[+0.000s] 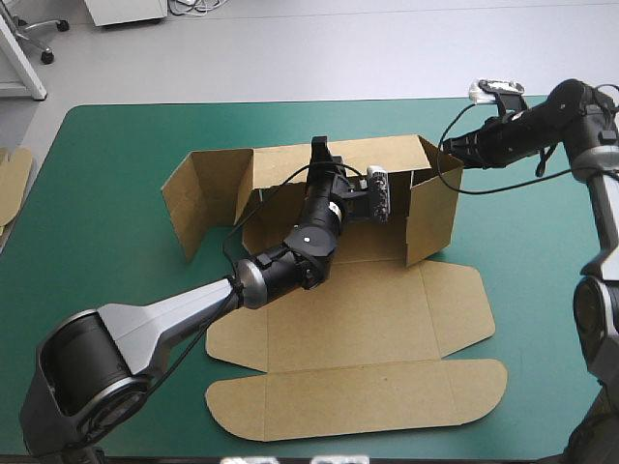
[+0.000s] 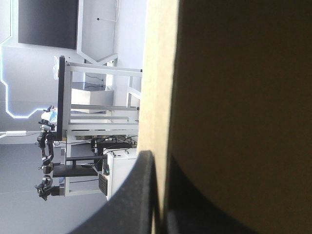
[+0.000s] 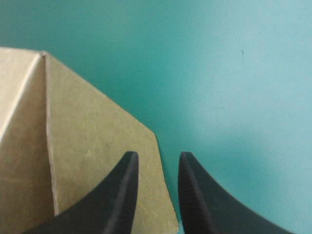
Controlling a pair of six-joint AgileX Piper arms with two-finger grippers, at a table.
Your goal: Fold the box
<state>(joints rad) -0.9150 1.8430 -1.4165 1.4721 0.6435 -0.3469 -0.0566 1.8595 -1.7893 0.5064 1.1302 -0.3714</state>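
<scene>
The brown box [image 1: 358,329] lies mid-table with its back wall and both side flaps raised; the front panels and lid lie flat toward the near edge. My left gripper [image 1: 319,147] reaches over the box floor and pinches the top edge of the back wall. In the left wrist view the box [image 2: 234,97] wall runs edge-on between the fingers, and the left gripper [image 2: 158,163] is shut on it. My right gripper [image 1: 447,147] hovers at the box's far right corner. In the right wrist view the right gripper [image 3: 156,157] stands narrowly open over the outer face of the box [image 3: 87,146], with nothing between its fingers.
The edge of more brown board [image 1: 12,184] shows at the table's left edge. Bare teal-green cover [image 1: 116,174] surrounds the box on the left, the far side and the right.
</scene>
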